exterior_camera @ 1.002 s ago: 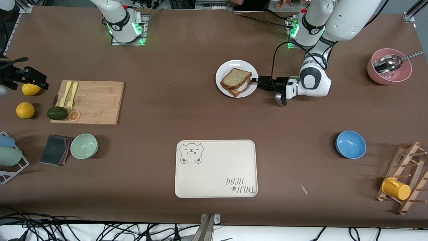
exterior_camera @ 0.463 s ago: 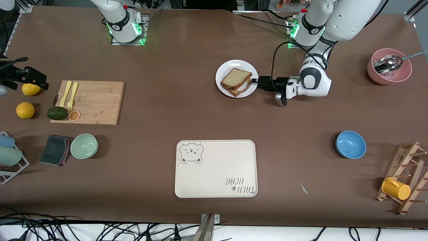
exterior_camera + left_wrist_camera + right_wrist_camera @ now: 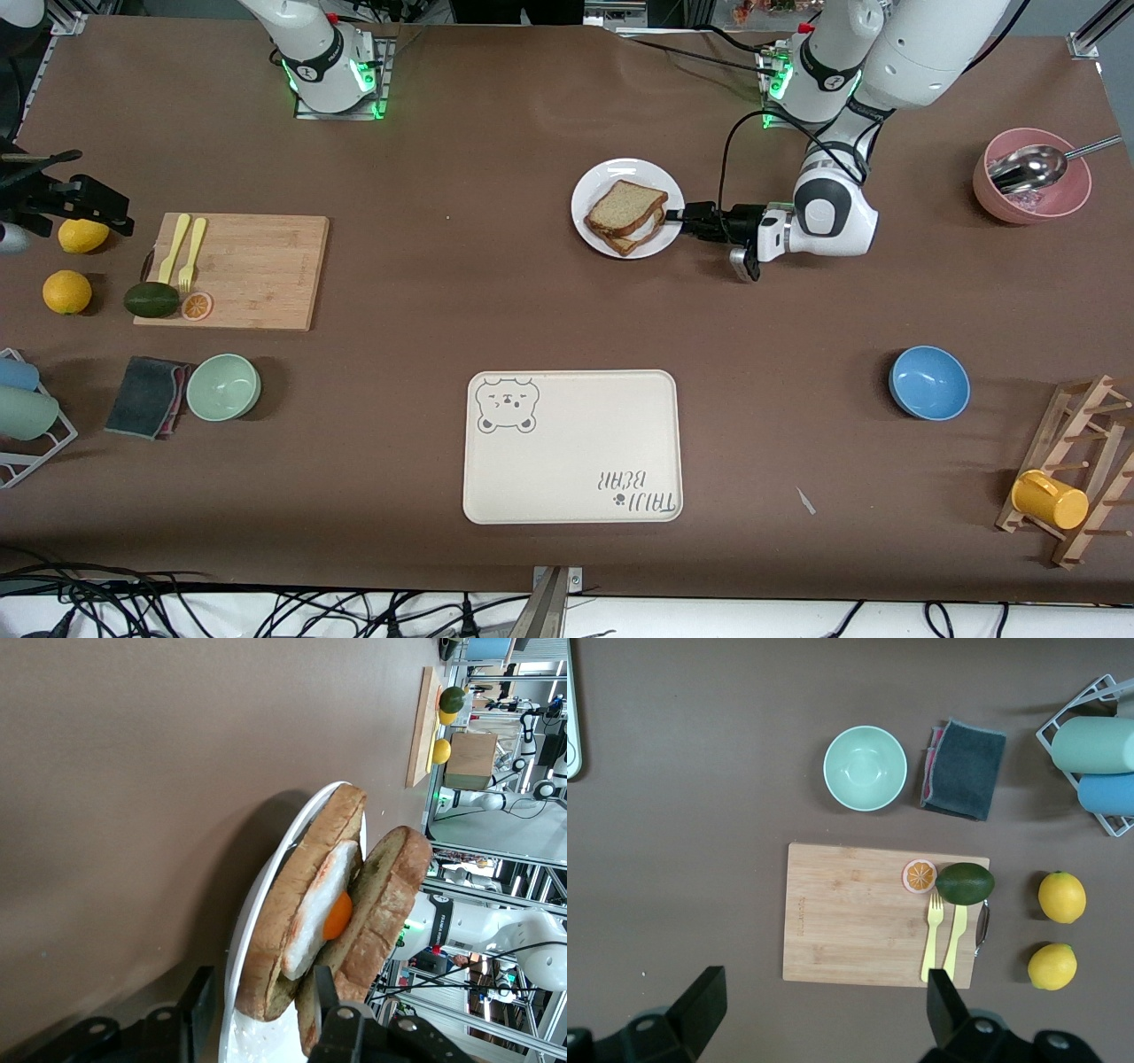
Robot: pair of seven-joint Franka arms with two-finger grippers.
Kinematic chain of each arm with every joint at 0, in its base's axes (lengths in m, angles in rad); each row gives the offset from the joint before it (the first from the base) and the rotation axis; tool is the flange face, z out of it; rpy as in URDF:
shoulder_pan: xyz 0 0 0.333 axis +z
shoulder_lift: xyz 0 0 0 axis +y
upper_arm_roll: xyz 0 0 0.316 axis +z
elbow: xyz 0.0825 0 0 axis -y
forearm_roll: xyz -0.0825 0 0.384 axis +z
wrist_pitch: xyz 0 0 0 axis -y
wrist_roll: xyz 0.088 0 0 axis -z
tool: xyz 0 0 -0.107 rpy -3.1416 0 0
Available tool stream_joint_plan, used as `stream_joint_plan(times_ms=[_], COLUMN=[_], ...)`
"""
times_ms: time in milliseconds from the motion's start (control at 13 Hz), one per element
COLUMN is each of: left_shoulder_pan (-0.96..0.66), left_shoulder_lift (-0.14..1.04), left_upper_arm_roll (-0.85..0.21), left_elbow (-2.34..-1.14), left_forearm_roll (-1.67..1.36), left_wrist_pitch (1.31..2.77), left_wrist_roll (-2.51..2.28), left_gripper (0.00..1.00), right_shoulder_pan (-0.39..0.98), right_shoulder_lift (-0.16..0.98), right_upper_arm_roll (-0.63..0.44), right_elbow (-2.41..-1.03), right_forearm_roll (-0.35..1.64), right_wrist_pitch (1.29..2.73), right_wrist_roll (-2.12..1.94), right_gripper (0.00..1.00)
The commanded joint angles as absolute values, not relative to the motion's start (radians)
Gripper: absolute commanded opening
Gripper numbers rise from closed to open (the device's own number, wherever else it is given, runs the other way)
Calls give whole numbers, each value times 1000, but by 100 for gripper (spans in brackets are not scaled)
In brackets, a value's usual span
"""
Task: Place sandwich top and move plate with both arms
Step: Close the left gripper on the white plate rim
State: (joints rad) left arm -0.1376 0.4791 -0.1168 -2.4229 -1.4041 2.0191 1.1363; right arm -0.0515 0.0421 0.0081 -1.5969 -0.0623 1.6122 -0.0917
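Note:
The white plate lies near the left arm's base. On it the sandwich top, a speckled brown slice, rests tilted on the egg toast. My left gripper is low at the plate's rim, open. In the left wrist view its jaws straddle the plate's rim: one finger is under the plate, the other finger over it beside the sandwich top and the egg toast. My right gripper hangs open and empty near the cutting board.
A cream bear tray lies nearer the front camera than the plate. A blue bowl, a pink bowl with a spoon and a mug rack stand toward the left arm's end. The cutting board, lemons and a green bowl are toward the right arm's end.
The left gripper's jaws have drawn closer together around the plate's rim. The right gripper has shifted only slightly; plate and sandwich have not moved.

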Motion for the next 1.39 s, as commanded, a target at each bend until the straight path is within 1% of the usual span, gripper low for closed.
stream_joint_plan(times_ms=[0,231,617,1156,1311], left_shoulder_pan=[-150,-152,-153,-152,-152], left_shoulder_lift=[476,477,482,500,500], left_upper_arm_roll=[-117,-117,-117,-115,-115], left_elbow=[-2422,-2422,-2421,-2421,-2419], left_forearm_roll=[-1436,-1436,-1431,-1431,-1431], left_wrist_pitch=[2031,2033,2033,2034,2034], left_wrist_roll=[1167,1169,1169,1218,1218], left_gripper=[45,44,34,27,22], right_shoulder_pan=[-66,-66,-66,-66,-66], right_shoulder_lift=[23,23,23,23,23], right_upper_arm_roll=[17,17,15,12,12], right_elbow=[-1612,-1612,-1612,-1612,-1612], right_forearm_roll=[-66,-66,-66,-66,-66], right_wrist_pitch=[1603,1603,1603,1603,1603], right_wrist_roll=[-103,-106,-106,-107,-107], right_gripper=[100,100,100,100,100])
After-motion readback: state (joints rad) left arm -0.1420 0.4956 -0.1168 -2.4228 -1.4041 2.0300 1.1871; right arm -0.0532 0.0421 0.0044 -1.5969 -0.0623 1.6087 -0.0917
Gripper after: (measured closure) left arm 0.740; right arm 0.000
